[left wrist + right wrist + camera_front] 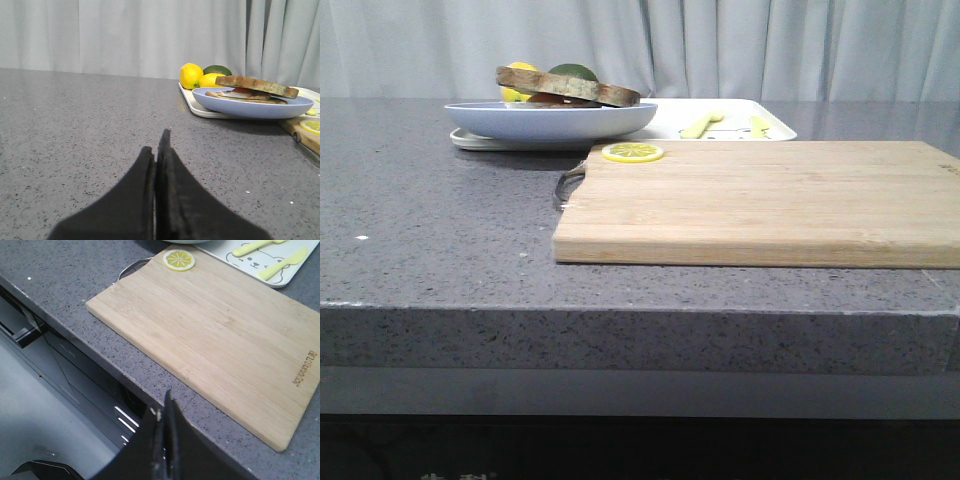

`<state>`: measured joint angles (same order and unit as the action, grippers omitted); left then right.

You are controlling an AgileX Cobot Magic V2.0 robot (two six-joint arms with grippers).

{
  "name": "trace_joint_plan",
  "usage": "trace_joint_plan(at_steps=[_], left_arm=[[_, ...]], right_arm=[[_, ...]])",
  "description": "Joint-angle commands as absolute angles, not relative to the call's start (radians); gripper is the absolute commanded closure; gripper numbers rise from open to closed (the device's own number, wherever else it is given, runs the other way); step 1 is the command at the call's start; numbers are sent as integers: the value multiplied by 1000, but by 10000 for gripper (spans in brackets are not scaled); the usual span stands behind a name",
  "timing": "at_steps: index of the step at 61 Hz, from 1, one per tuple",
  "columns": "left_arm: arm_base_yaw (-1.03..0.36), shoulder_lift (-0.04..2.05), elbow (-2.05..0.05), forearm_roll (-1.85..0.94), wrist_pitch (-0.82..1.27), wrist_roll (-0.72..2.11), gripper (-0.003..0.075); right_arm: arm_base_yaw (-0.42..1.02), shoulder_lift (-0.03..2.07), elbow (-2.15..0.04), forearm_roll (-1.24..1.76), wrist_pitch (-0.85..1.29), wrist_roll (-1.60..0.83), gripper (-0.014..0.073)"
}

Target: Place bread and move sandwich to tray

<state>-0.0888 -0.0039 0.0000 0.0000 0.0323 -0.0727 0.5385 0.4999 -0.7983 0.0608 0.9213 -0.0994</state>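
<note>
The bread [251,85] [570,86], a thick brown-crusted slice, lies tilted on top of the sandwich [235,93], a lower slice with a white and orange-red filling. Both rest in a round pale-blue plate [240,108] [550,122]. The plate stands on the left end of the cream-white tray [196,107] [665,120] [280,271]. My left gripper [159,144] is shut and empty, low over the grey counter, well short of the plate. My right gripper [163,409] is shut and empty, above the counter's front edge, near the board. Neither gripper shows in the front view.
A wooden cutting board [760,205] [210,335] lies in front of the tray, with a thin lemon slice [632,152] [179,259] at its far left corner. Yellow cutlery [705,124] [280,262] lies on the tray. Two lemons [191,75] and an avocado [218,70] sit behind the plate.
</note>
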Motion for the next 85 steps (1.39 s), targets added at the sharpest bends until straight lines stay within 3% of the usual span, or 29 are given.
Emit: trace_joint_plan(at_steps=[1, 85], left_arm=[[-86, -26, 7, -26, -57, -44, 738], [-86, -24, 7, -37, -26, -51, 738]], right_arm=[[538, 503, -819, 53, 851, -101, 662], [525, 481, -805, 51, 847, -101, 662]])
